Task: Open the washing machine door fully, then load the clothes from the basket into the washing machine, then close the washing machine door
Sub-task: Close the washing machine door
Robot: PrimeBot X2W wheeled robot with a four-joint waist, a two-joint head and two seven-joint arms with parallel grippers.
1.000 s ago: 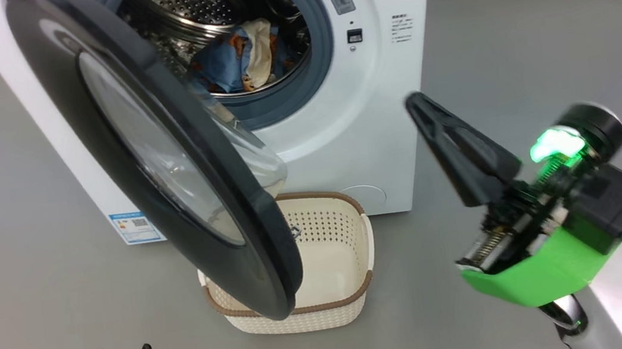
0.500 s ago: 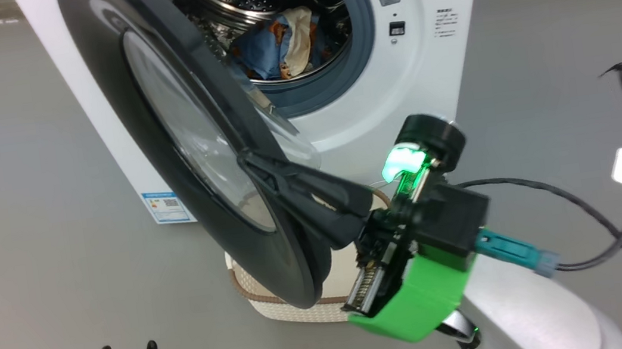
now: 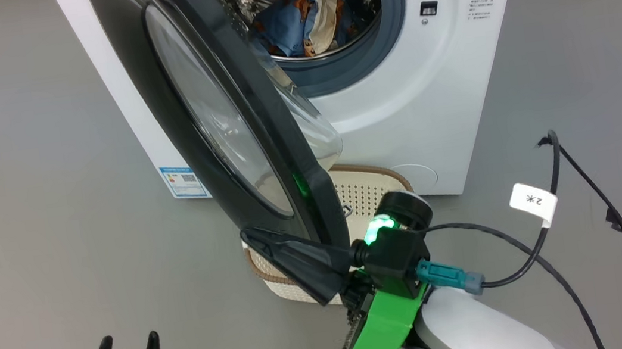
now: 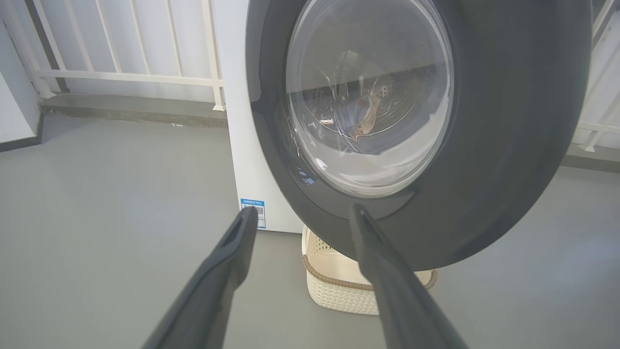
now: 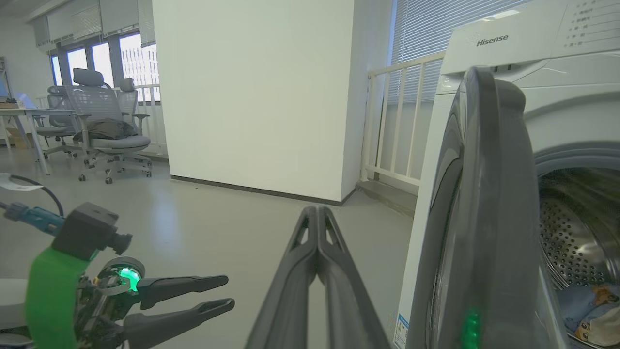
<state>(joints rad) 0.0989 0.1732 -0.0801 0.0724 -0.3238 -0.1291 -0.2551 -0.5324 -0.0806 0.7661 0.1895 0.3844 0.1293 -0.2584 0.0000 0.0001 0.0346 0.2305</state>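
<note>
The white washing machine stands with its black-rimmed door swung partway out, seen nearly edge-on. The blue printed clothes lie inside the steel drum. Under the door's lower rim sits the cream basket; the part that shows holds nothing. My right gripper is shut and empty, its tip at the outer side of the door's bottom rim; I cannot tell whether it touches. In the right wrist view the door rises just right of my shut right gripper. My left gripper hangs open and low, facing the door glass.
A black cable with a white tag trails over the grey floor right of the machine. A white railing runs behind the washer. A white pillar and office chairs stand farther off to the left.
The head camera has shifted. My shut right gripper has swung from right of the machine leftward and down to the outer side of the door's lower rim. The left gripper stays put.
</note>
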